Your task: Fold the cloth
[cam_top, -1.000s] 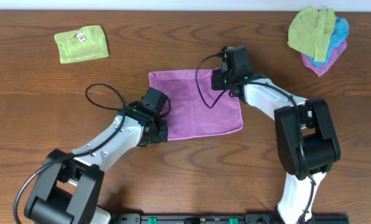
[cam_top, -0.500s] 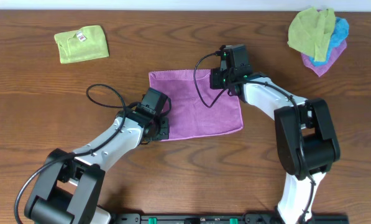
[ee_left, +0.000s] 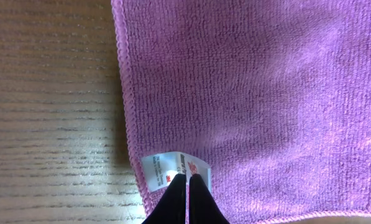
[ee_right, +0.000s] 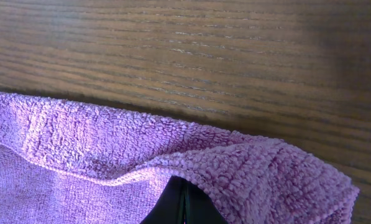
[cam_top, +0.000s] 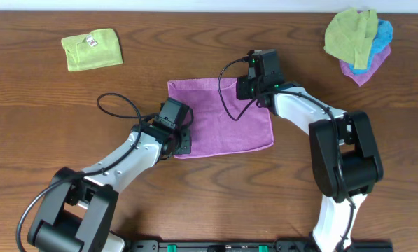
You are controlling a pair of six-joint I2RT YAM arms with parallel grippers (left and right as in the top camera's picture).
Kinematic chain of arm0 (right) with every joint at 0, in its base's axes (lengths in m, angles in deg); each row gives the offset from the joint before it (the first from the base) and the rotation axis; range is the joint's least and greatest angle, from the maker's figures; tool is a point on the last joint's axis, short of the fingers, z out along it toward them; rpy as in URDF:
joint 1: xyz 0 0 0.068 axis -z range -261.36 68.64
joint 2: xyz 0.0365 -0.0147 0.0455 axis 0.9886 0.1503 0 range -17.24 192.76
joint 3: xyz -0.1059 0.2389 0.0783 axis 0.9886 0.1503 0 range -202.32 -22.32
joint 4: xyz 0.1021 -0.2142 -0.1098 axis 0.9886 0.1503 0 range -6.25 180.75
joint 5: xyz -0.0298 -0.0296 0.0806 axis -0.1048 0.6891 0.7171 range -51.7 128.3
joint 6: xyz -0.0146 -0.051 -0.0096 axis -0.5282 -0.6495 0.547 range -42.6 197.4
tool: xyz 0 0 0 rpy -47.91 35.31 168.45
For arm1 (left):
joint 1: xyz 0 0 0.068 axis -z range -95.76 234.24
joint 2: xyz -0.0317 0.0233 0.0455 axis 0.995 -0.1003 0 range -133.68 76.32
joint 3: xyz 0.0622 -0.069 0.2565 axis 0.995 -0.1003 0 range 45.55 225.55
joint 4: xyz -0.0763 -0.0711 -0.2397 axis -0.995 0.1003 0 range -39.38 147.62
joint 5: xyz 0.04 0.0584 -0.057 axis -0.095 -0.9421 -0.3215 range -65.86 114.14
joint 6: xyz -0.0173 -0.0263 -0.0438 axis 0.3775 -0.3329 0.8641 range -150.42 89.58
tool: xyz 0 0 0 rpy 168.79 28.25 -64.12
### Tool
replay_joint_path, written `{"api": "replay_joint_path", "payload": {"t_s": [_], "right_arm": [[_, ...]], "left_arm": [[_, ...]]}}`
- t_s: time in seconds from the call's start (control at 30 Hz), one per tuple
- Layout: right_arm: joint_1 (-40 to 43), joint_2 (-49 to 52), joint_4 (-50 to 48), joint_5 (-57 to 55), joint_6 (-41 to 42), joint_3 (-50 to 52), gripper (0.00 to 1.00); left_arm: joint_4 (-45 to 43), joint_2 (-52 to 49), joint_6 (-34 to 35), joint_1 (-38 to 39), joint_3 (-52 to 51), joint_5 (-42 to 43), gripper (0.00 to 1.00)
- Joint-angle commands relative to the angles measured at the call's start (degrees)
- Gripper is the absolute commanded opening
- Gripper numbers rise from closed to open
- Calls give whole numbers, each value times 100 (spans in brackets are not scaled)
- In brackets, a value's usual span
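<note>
Our left gripper has its fingers pressed together, tips on the white tag at the near-left corner of the mauve cloth, which lies flat mid-table. We cannot tell whether fabric is pinched there. Our right gripper is clamped on the far-right hem, which rises in a ridge. Bare wooden table surrounds every edge. We see a folded lime-green cloth and a pile of cloths well apart.

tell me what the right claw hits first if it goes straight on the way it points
The cloth: the right claw is shut on its raised edge, so that fold sits at the tips. Beyond it, seemingly only the table, though depth is unclear.
</note>
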Motion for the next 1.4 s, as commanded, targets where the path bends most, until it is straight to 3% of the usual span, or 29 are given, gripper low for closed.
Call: {"api": "replay_joint_path", "payload": {"t_s": [0.0,0.4,1.37], "right_arm": [[-59,66,-31,46,-15,-92,2],[-44,125,-254,46,-15,-92,1],[566,643,-1851,-551,256,-94,2]], "left_arm": [[11,-221,48,-7,-11,-109,6],[24,-654,70,-2,-11,59,6],[501,-658,44,330,-11,44,6]]}}
